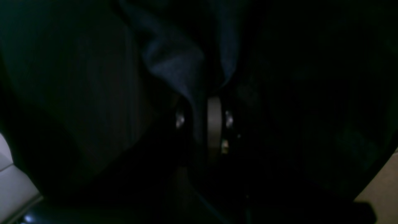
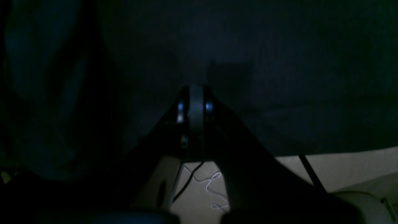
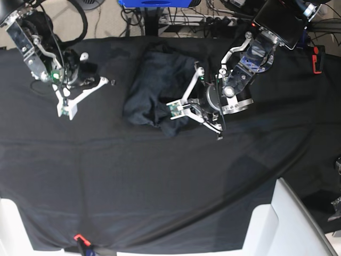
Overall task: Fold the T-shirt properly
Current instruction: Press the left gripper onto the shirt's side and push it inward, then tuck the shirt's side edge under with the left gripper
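Closest to the left wrist camera, the left gripper (image 1: 203, 119) has its jaws nearly together on a fold of the T-shirt (image 1: 174, 59); bluish cloth runs down between the pale finger (image 1: 214, 124) and the dark one opposite. From there the fabric bunches upward and away from the gripper in soft ridges.

Seen from the base view, the T-shirt (image 3: 154, 88) lies as a crumpled dark slate heap on the black cloth (image 3: 160, 181) covering the bench, with its near edge at the left gripper (image 3: 178, 109). Most of the garment spreads beyond and to the side of that gripper, toward the other arm.

Well apart from the shirt, the right gripper (image 3: 68, 109) sits over bare black cloth, touching no part of the garment. Its wrist view shows the right gripper (image 2: 196, 102) with its jaws pressed together and nothing between them, dark cloth filling the picture ahead of it. Behind that gripper, past the cloth's edge, pale floor (image 2: 335, 168) and a thin white cable (image 2: 211, 186) are visible.
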`<action>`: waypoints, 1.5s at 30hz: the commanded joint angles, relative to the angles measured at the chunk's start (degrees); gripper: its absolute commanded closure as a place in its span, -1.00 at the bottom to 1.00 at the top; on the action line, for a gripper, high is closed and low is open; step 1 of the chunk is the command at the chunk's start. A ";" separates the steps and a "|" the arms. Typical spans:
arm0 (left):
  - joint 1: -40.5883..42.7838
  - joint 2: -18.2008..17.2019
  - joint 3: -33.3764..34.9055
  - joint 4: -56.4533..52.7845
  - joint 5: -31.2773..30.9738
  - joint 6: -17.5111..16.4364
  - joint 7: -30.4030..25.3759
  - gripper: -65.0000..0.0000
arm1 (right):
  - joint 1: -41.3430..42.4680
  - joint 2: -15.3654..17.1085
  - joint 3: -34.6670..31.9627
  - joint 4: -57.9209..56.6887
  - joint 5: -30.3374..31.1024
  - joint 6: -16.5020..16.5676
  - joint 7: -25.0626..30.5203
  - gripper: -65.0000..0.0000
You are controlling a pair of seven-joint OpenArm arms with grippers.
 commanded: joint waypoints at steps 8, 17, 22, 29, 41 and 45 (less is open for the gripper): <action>-8.64 -0.22 6.43 -1.72 0.44 -3.01 -0.73 1.00 | 1.26 0.42 0.65 0.81 -0.06 0.03 0.36 1.00; -16.12 1.01 17.06 -3.39 0.00 -3.01 -1.08 1.00 | 0.91 0.42 4.35 0.81 0.38 0.03 0.18 1.00; -16.47 2.15 18.12 -5.93 0.44 -3.01 -7.15 1.00 | 0.91 0.42 5.40 0.81 0.38 0.03 0.18 1.00; -16.55 2.94 18.12 -6.73 0.44 -3.09 -9.87 1.00 | 1.08 0.42 5.49 0.72 0.11 0.03 0.44 1.00; -21.21 5.14 26.82 -7.34 -0.09 -3.09 -12.16 1.00 | 1.17 -0.37 5.58 -4.38 0.03 0.03 0.53 1.00; -21.74 6.90 26.73 -8.75 -0.09 -3.09 -12.16 1.00 | 0.91 -0.46 7.60 -4.38 0.11 0.03 0.53 1.00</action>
